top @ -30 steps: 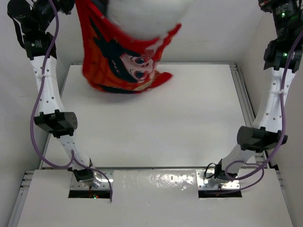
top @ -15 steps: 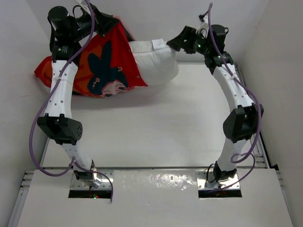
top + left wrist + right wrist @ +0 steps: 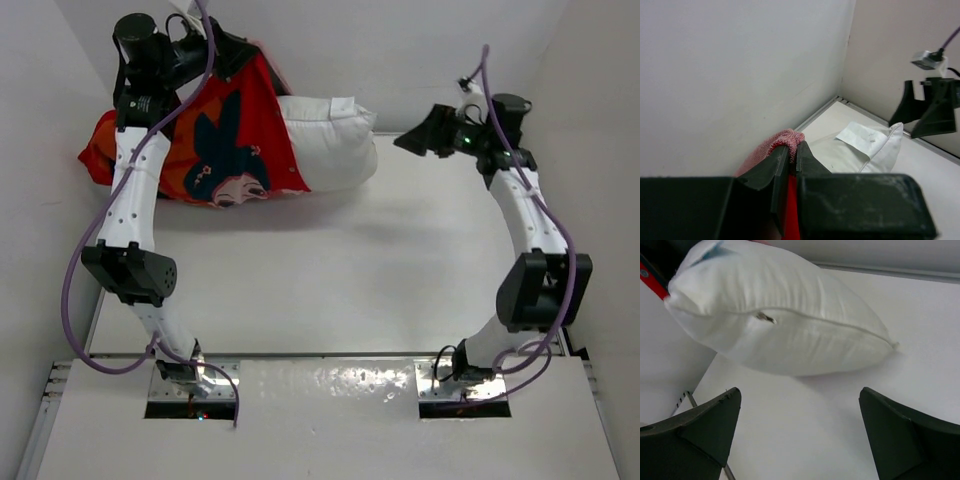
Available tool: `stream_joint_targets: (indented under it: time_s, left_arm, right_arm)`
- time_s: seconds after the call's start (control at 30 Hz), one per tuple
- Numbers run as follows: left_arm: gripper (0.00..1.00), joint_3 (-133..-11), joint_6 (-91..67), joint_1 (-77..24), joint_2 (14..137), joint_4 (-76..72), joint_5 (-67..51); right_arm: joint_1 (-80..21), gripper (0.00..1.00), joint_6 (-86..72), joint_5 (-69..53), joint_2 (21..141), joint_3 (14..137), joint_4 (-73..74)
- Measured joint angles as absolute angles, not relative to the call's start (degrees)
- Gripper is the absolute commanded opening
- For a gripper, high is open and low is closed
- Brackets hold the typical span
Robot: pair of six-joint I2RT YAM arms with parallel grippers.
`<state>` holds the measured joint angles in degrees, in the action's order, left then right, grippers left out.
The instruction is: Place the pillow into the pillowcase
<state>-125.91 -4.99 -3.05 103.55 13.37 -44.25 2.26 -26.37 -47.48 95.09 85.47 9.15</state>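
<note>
1. Drawn back from the pillow (image 3: 332, 135), my right gripper (image 3: 799, 392) had spread its fingers wide.
2. My left gripper (image 3: 792, 151) pinched the pillowcase (image 3: 232, 150) edge.
3. Pillow sat half inside the pillowcase, at the table's (image 3: 330, 280) far left.

A: Any writing to read on the pillowcase (image 3: 225, 150)?
B: Only the cartoon print, no letters I can make out
A: The white tag (image 3: 862, 136) on the pillow (image 3: 335, 140)?
B: Nothing legible there either
</note>
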Motion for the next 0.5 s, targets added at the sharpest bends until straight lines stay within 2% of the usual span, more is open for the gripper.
stream_joint_targets:
  time_s: [0.1,0.2,0.4,0.47,0.5]
  left_arm:
    - [0.0,-127.63,-4.1,-3.88,104.22,13.54,-43.77]
    - [0.0,-129.86,-3.22,-5.15,105.38,13.65,-43.57]
    - [0.0,-130.85,-3.07,-8.8,107.61,13.02,-43.77]
    - [0.0,-130.82,-3.29,-9.91,108.47,12.75,-43.99]
    - [0.0,-130.82,-3.42,-10.41,108.97,12.32,-44.03]
  right_arm:
    - [6.11,0.99,-25.89,-49.8,90.24,79.31,7.18]
    - [4.62,0.99,-26.0,-49.82,90.8,78.78,2.57]
    - [-9.76,0.99,-31.2,-44.86,107.18,88.36,-12.75]
    - [-13.17,0.91,-33.71,-42.26,113.01,92.33,-17.08]
    - [-14.22,0.71,-34.44,-41.23,114.91,94.15,-18.28]
